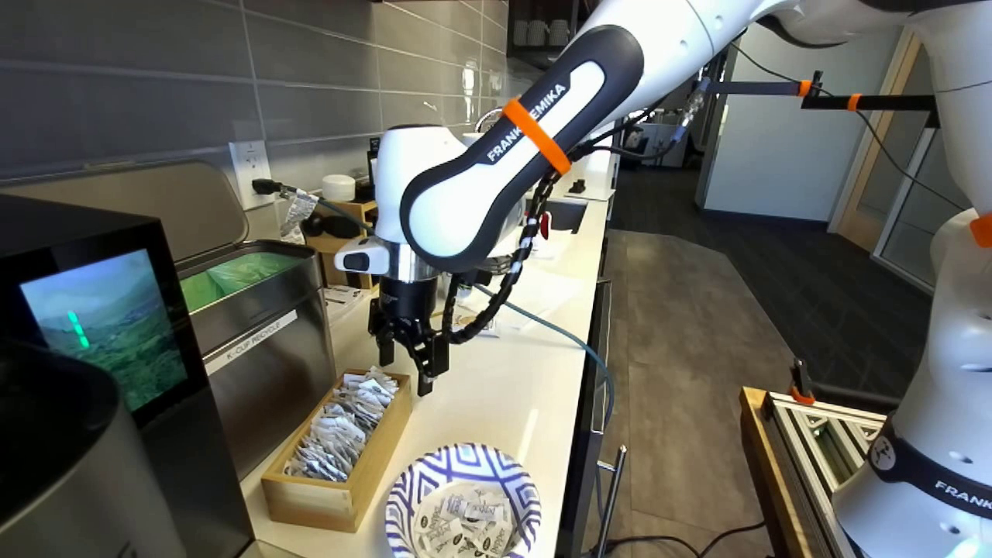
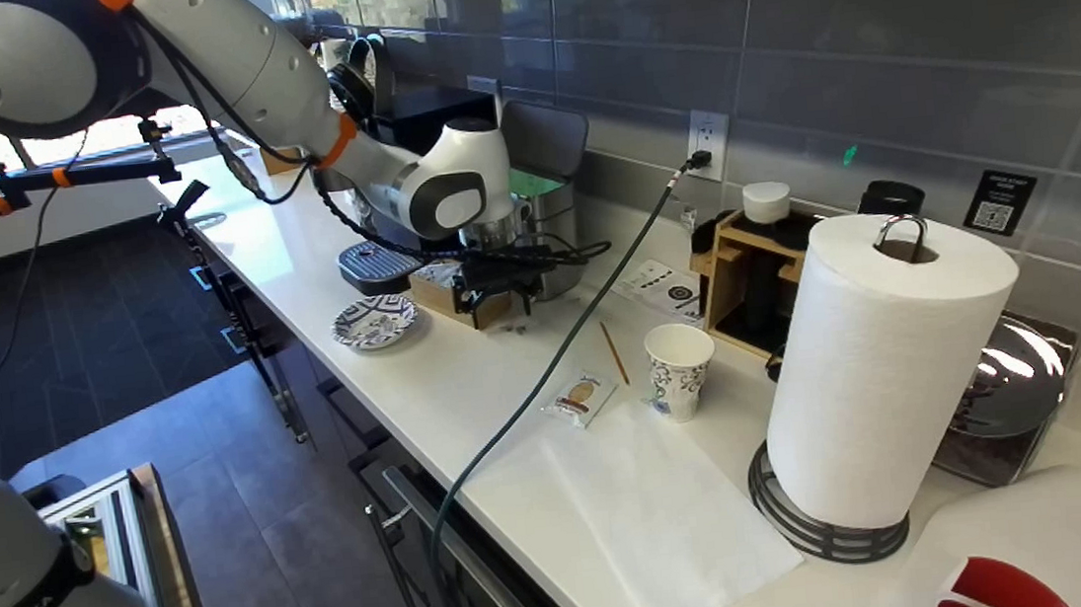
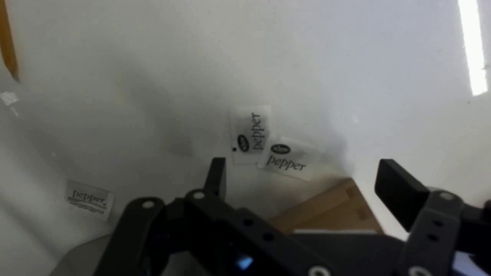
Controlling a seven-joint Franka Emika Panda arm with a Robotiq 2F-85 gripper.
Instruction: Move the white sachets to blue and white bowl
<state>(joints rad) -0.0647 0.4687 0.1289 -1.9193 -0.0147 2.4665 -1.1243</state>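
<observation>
Wrist view, from the left: a lone pepper sachet (image 3: 90, 200), then a touching pair of sachets (image 3: 278, 149), lie loose on the glossy counter (image 3: 345, 57), left to collect. My gripper (image 3: 307, 178) hangs wide near the pair, holding nothing. In an exterior view I find a heaped pile of packets (image 1: 341, 434) in the wooden tray (image 1: 310, 504); right of it, the blue and white bowl (image 1: 469, 459) already holds a layer of pepper sachets (image 1: 465, 527). I judge the job partly done; I can't tell whether the tray's pile counts. Left to right again: tray smooth, square-edged; packets crumpled thin paper; bowl round, shallow, angular-patterned.
</observation>
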